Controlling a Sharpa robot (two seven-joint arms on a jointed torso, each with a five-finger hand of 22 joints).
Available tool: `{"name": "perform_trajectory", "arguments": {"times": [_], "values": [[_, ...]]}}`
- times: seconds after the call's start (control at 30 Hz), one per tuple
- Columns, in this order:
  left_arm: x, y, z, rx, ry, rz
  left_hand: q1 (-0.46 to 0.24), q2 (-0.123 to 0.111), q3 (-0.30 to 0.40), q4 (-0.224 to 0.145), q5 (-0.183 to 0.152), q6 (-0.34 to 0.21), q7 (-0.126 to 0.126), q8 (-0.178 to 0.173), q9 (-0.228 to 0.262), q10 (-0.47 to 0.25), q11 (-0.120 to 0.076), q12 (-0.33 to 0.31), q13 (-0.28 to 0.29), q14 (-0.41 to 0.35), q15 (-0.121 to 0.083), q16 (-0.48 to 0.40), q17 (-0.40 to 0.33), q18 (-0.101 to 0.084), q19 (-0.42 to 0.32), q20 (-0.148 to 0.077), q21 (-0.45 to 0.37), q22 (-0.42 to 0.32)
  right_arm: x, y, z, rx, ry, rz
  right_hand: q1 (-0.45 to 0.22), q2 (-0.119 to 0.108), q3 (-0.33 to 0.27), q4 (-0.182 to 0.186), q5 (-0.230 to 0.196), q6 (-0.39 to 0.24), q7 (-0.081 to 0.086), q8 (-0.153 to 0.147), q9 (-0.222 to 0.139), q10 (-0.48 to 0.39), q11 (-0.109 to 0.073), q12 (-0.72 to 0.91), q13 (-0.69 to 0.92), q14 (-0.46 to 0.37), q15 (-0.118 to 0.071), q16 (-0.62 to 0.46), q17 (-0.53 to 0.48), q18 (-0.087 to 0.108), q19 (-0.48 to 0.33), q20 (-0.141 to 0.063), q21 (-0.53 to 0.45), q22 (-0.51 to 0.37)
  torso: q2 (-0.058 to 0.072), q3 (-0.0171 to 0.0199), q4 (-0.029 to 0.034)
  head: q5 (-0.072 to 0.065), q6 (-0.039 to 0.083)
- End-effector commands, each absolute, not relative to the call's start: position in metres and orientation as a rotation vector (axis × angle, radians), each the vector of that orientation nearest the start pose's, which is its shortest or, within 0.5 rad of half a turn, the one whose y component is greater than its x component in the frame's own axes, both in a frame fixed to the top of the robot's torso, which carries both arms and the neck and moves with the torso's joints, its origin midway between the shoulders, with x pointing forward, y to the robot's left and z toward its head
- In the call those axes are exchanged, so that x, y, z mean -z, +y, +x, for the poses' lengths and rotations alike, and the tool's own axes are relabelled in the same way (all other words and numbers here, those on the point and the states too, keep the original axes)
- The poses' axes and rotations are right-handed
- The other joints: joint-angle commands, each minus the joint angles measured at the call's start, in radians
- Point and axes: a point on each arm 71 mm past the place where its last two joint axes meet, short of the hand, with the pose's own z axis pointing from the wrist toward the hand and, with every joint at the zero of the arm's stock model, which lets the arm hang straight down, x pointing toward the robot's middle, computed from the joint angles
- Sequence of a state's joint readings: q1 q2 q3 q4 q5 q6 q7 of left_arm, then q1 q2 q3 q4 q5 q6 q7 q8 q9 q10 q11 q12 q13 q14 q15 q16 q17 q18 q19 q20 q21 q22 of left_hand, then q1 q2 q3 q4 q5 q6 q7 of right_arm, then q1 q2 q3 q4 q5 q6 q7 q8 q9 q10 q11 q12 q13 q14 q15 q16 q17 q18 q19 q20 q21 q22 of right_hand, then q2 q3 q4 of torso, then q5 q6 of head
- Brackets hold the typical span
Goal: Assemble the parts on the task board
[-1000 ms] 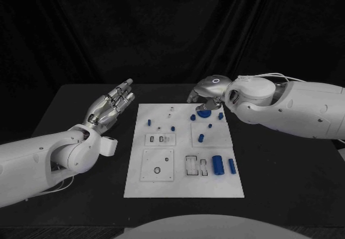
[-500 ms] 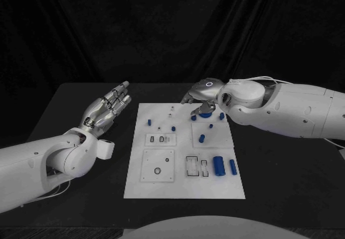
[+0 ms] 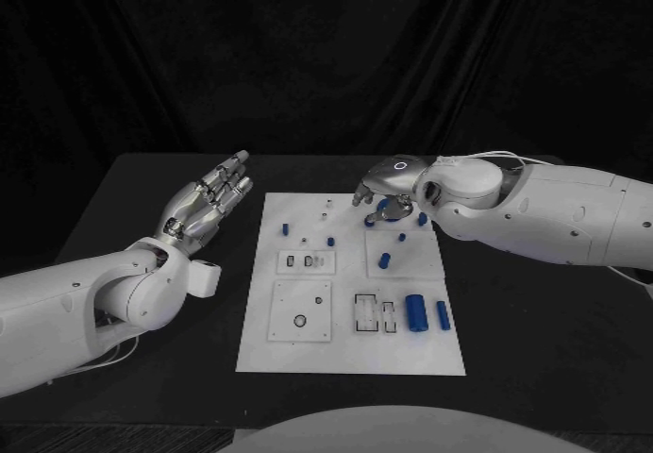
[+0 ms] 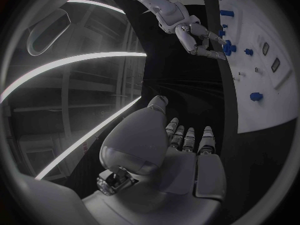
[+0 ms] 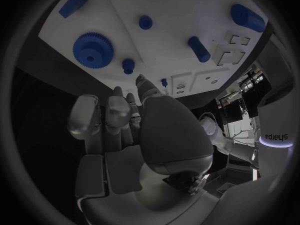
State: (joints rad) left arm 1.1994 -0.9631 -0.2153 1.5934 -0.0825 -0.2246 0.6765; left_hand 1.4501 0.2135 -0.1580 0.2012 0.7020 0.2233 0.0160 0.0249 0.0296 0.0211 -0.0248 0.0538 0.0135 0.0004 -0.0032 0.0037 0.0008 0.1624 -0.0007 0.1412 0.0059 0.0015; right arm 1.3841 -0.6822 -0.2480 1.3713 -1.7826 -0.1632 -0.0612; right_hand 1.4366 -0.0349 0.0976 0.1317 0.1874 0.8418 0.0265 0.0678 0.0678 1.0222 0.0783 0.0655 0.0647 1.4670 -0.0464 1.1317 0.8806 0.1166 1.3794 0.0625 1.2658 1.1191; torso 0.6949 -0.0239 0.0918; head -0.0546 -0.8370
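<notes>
Right hand [image 3: 385, 192] lowered toward blue gear [image 5: 92, 48], fingers apart, left hand [image 3: 207, 201] unchanged, spread

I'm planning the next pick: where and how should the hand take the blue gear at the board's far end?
Probably from above, fingers on opposite sides of its toothed rim: the blue gear lies flat on the task board, just under the right hand, leaving only the rim to pinch.

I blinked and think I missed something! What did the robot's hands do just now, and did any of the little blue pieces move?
The right silver hand lowered a little at the far end of the white task board, above the toothed blue gear, and holds nothing. The left silver hand stayed raised beside the board, fingers straight. The blue pieces lie where they were.
</notes>
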Motion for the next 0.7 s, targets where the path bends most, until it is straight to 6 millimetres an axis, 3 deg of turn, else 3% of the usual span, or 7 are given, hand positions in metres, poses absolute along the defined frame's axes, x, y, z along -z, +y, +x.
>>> {"name": "perform_trajectory", "arguments": {"times": [0.03, 0.2, 0.7], "values": [[0.205, 0.244, 0.444, 1.712, 1.277, -0.843, -0.004, 0.000, 0.006, -0.004, 0.005, -0.002, 0.000, 0.003, -0.001, -0.003, 0.003, -0.005, -0.001, 0.000, 0.005, -0.004, -0.001, 0.017, 0.001, 0.007, -0.006, -0.002, 0.186, -0.162, 0.513, -0.393, 1.670, -0.723, 0.017, -0.002, 0.011, -0.003, 0.010, 0.010, 0.002, 0.002, 0.000, 0.008, 0.001, -0.001, -0.002, 0.010, 0.008, 0.005, 0.002, -0.020, 0.000, 0.007, 0.004, 0.005, -0.002, -0.0009, 0.0004, 0.001, -0.003], [0.206, 0.242, 0.446, 1.722, 1.280, -0.842, -0.005, 0.001, 0.011, -0.006, 0.005, 0.009, 0.012, 0.006, 0.001, -0.005, 0.014, -0.007, -0.001, 0.000, 0.006, -0.004, -0.001, 0.017, 0.001, 0.009, -0.006, -0.002, 0.191, -0.164, 0.514, -0.392, 1.686, -0.712, 0.028, 0.001, 0.029, -0.008, 0.027, 0.035, 0.004, 0.008, 0.003, 0.011, 0.002, -0.002, -0.002, 0.009, 0.008, 0.009, 0.003, -0.021, -0.002, 0.008, 0.009, 0.016, -0.003, -0.0008, 0.0005, 0.002, -0.006], [0.206, 0.241, 0.446, 1.732, 1.285, -0.841, -0.004, 0.001, 0.015, -0.009, 0.006, 0.024, 0.017, 0.009, 0.003, -0.004, 0.019, -0.005, 0.000, 0.000, 0.006, -0.004, -0.001, 0.017, 0.001, 0.014, -0.006, -0.002, 0.203, -0.167, 0.519, -0.397, 1.699, -0.696, 0.024, -0.003, 0.045, 0.000, 0.021, 0.074, 0.020, 0.014, 0.004, 0.019, 0.002, -0.001, -0.002, 0.007, 0.009, 0.013, 0.003, -0.024, 0.000, 0.009, 0.018, 0.034, -0.006, -0.0009, 0.0009, 0.011, -0.020]]}}
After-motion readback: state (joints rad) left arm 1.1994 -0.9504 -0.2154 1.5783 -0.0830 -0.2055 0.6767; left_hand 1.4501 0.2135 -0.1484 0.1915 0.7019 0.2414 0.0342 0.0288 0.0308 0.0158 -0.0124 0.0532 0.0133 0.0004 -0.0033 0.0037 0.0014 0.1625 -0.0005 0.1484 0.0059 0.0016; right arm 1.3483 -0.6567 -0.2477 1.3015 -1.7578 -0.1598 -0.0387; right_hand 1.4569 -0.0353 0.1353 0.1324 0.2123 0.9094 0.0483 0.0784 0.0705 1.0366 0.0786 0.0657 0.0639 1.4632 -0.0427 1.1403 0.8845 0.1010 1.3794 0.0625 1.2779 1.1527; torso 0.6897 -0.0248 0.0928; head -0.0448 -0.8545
